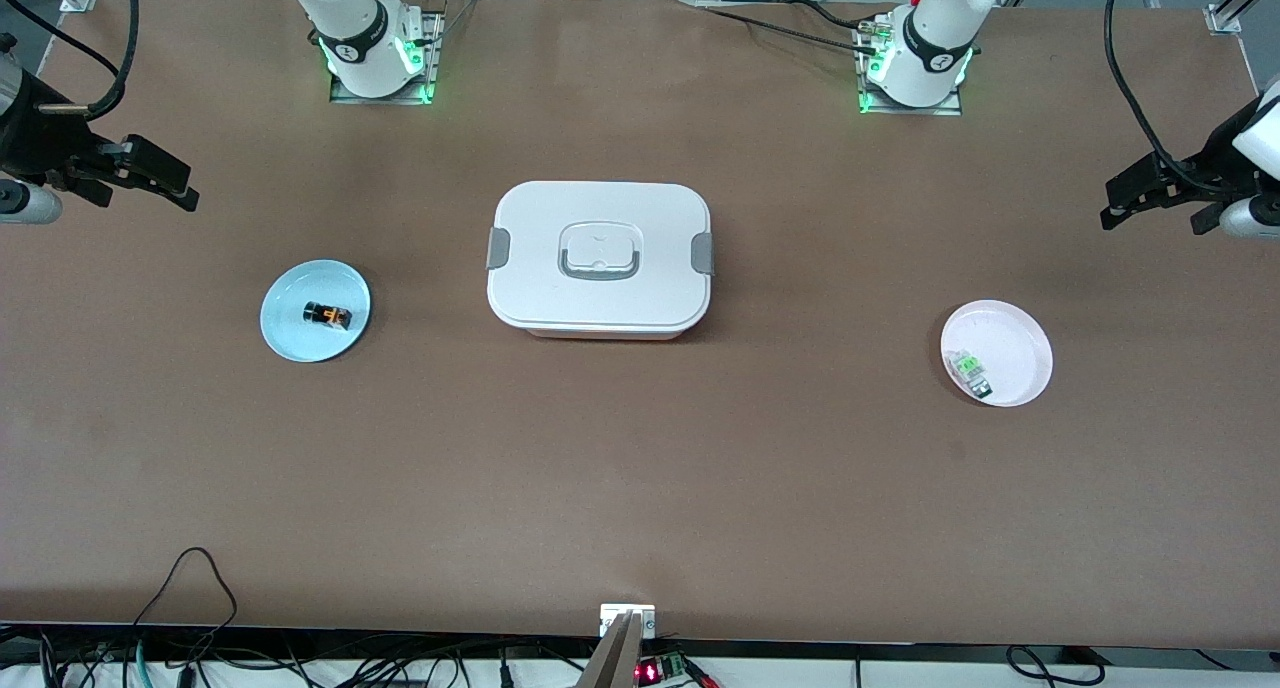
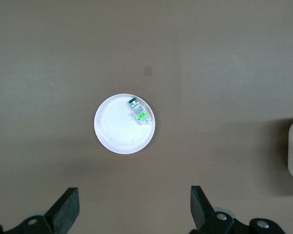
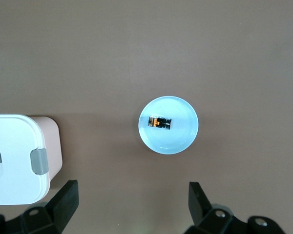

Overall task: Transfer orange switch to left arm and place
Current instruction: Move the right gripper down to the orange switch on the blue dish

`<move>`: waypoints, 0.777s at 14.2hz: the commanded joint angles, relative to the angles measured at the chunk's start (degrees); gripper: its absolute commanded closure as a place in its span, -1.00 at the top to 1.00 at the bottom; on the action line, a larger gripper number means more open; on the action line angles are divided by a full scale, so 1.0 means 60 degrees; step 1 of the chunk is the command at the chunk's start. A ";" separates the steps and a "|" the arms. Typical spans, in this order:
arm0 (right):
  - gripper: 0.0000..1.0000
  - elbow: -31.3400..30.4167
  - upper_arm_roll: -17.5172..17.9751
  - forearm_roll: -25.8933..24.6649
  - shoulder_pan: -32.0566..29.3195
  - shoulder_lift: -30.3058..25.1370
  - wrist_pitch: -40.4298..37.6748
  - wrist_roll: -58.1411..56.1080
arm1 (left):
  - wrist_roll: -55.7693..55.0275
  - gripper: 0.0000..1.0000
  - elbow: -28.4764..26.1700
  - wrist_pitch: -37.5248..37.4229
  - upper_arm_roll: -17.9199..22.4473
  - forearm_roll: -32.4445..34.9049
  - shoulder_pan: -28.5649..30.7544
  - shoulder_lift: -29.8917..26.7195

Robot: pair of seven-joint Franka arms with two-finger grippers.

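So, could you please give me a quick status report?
Left gripper and right gripper open, empty, raised. Tiny black-and-orange switch on round blue plate. White lidded box sits mid-table between plates.

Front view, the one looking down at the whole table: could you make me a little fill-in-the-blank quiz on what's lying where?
1. The orange switch lies on the ____ plate.
2. The clear-and-green component lies on the ____ plate.
3. Between the two plates stands the white ____.
4. The left gripper and right gripper hold ____.

Missing words: blue; white; box; nothing
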 commanded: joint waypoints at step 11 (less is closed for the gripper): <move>1.00 -0.0182 0.0060 -0.0785 -0.0050 0.1714 -0.0210 0.0048 | 0.0142 1.00 0.0402 -0.0187 -0.0098 0.0172 -0.0114 0.0100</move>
